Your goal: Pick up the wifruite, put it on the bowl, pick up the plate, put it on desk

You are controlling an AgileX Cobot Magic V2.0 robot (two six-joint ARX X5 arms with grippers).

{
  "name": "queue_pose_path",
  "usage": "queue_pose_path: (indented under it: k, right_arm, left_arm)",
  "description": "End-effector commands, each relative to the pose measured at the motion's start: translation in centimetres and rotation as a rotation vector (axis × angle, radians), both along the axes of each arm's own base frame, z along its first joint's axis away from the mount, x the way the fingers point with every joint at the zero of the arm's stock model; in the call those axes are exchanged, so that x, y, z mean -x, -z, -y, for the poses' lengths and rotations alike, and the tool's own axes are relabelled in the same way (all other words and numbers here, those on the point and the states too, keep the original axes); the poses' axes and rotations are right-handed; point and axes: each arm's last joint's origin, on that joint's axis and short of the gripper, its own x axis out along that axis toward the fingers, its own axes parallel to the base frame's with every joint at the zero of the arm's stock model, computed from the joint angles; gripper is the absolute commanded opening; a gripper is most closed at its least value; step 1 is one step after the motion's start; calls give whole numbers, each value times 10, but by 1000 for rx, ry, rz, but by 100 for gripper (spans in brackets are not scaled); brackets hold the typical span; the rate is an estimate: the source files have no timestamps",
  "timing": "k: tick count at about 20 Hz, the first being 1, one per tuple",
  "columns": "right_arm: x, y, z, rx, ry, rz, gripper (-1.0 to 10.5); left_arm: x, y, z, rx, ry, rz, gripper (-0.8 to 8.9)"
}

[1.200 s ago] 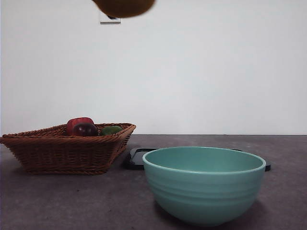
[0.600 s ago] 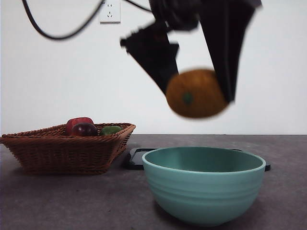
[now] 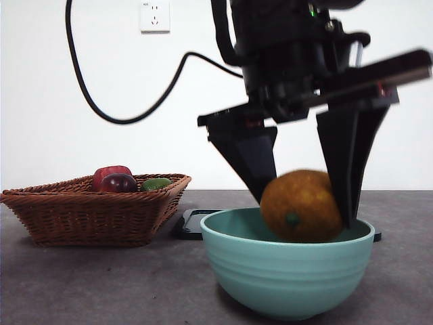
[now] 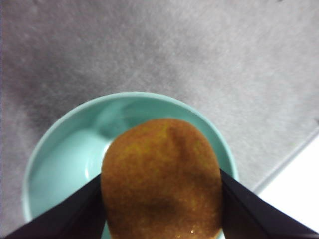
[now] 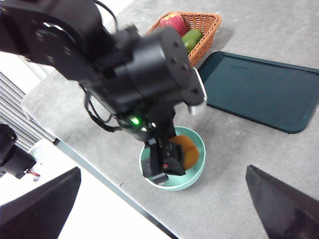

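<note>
Left tool (image 3: 304,203) clamped on wifruite (image 3: 301,206), jaws on either side, fruit partly below rim of bowl (image 3: 287,274) near bench (image 3: 101,284) front edge. Right tool (image 5: 159,209) jaws apart, raised above the bench.

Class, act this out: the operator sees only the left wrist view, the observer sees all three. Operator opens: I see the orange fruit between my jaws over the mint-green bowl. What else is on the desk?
Observer: A brown wicker basket stands beside the bowl, holding a red fruit, a dark purple-red fruit and a green fruit.
Operator: Anything behind the bowl?
Observer: Yes, a flat dark tray lies on the desk behind it.
Operator: How low is the wifruite?
Observer: In the front view the wifruite, gripped by the left gripper, has its lower part below the bowl's rim.
Operator: And the other arm?
Observer: The right gripper hangs high above the desk, open and empty.
</note>
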Motion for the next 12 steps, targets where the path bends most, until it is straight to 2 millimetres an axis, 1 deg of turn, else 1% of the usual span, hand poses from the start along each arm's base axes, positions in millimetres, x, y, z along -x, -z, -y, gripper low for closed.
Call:
queue_pose_path:
  k: [1, 5, 8, 12]
  right_arm:
    - [2, -5, 1, 10, 8, 35, 566]
    - [2, -5, 1, 15, 16, 36, 566]
    - [2, -5, 1, 15, 16, 36, 566]
    - [2, -5, 1, 15, 16, 36, 566]
  left_arm:
    - [1, 11, 11, -16, 20, -2, 235]
    - [-1, 30, 15, -62, 39, -22, 235]
    - [-2, 40, 17, -87, 45, -33, 236]
    - [-3, 41, 18, -86, 44, -32, 245]
